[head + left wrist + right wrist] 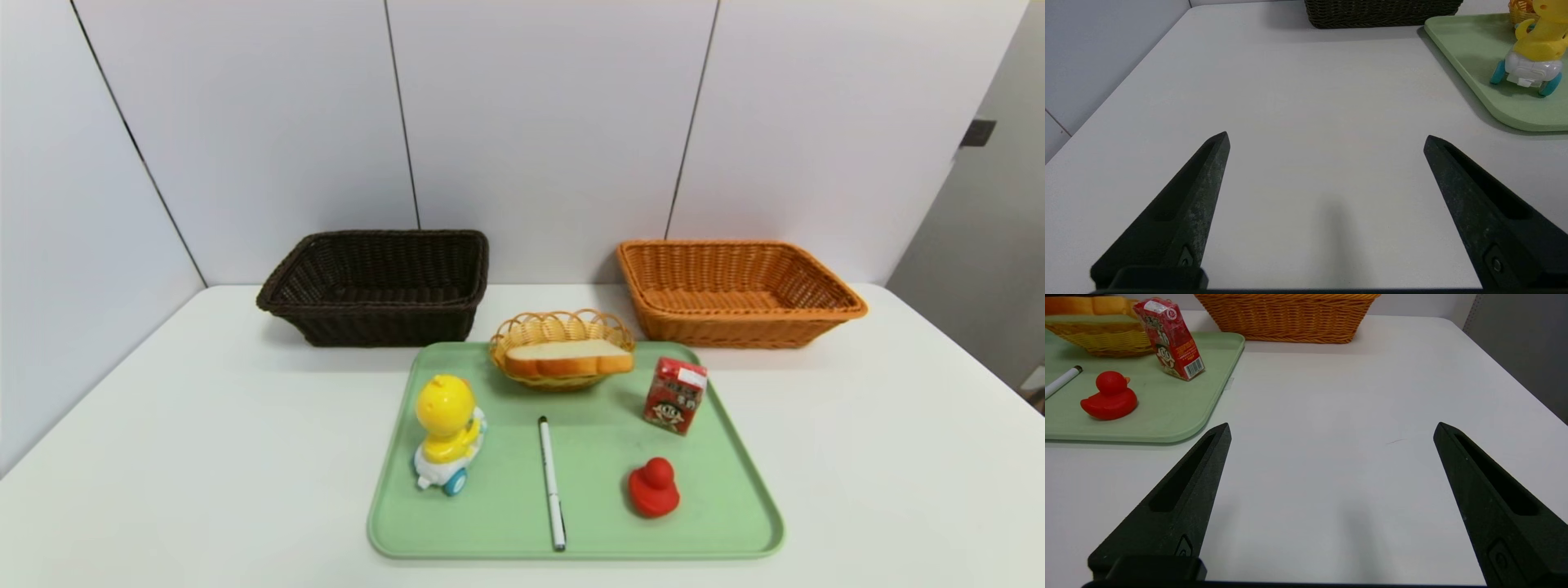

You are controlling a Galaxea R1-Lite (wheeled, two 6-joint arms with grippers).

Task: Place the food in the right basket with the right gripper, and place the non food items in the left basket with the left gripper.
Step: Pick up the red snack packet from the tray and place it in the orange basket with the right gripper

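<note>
On a green tray [718, 523] lie a yellow chick toy [445, 433], a white pen [552, 482], a red rubber duck [653, 487] and a red drink carton [674, 395]. A slice of bread [567, 358] rests in a small round yellow basket [563, 328] at the tray's far edge. The dark brown left basket [380, 286] and the orange right basket [735, 290] stand at the back, both empty. My left gripper [1326, 136] hangs open over bare table left of the tray. My right gripper [1331, 428] hangs open over bare table right of the tray. Neither arm shows in the head view.
The white table [163, 457] ends at a wall behind the baskets and at a wall panel on its left. Its right edge drops off beside a grey panel [988, 245].
</note>
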